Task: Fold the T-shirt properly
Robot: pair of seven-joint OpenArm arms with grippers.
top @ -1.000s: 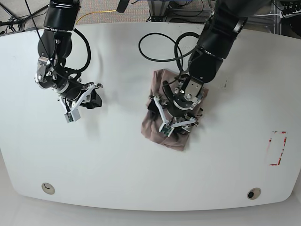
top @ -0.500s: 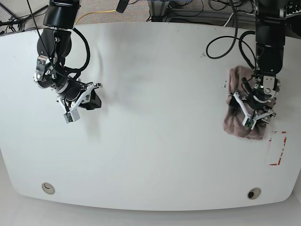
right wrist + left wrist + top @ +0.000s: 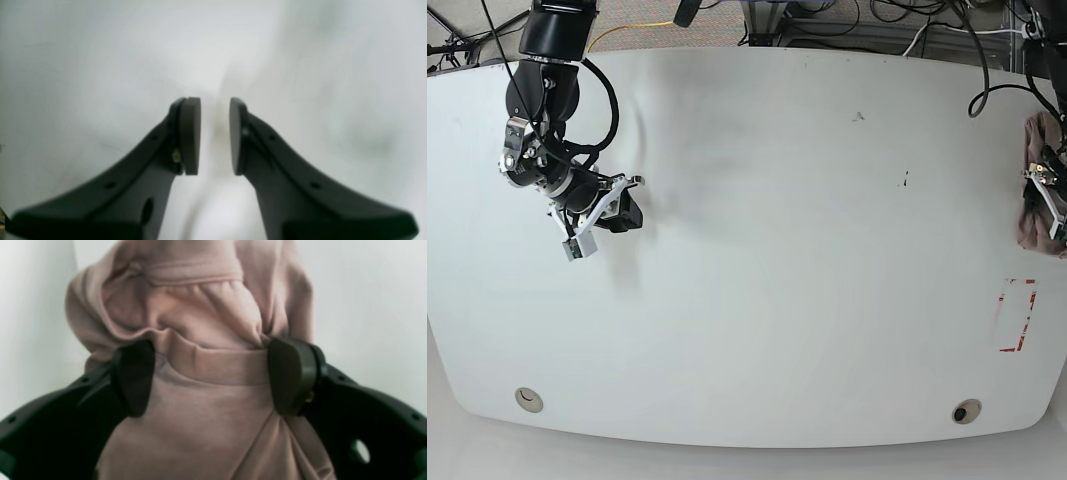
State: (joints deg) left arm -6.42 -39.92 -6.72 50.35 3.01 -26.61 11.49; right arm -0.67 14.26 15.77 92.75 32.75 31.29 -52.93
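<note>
White desk [image 3: 757,250] fills the base view, w/ a red rectangular outline [image 3: 1016,315] marked near its right side and two small round fittings [image 3: 528,400] near the front edge, one left, one right. At left of that view the right end effector [image 3: 599,213] hangs low over bare desk, well apart from the cloth; its wrist cam shows the two dark pads [image 3: 190,135] a narrow gap apart, nothing between them, only blurred white surface behind. Black cables loop from that arm toward the desk's back edge. Middle of the desk carries just a few tiny dark specks [image 3: 905,181]. At far right, cut off by the frame edge, the T-shirt [image 3: 1033,205] sits as a bunched mauve bundle at the desk's right edge, above the red outline. The left end effector [image 3: 213,376] is on it: fingers [image 3: 290,376] spread wide, pads pressed against either side of a thick gathered fold, so it's clamped on the T-shirt, w/ a hem seam and creased layers bulging beyond the pads
</note>
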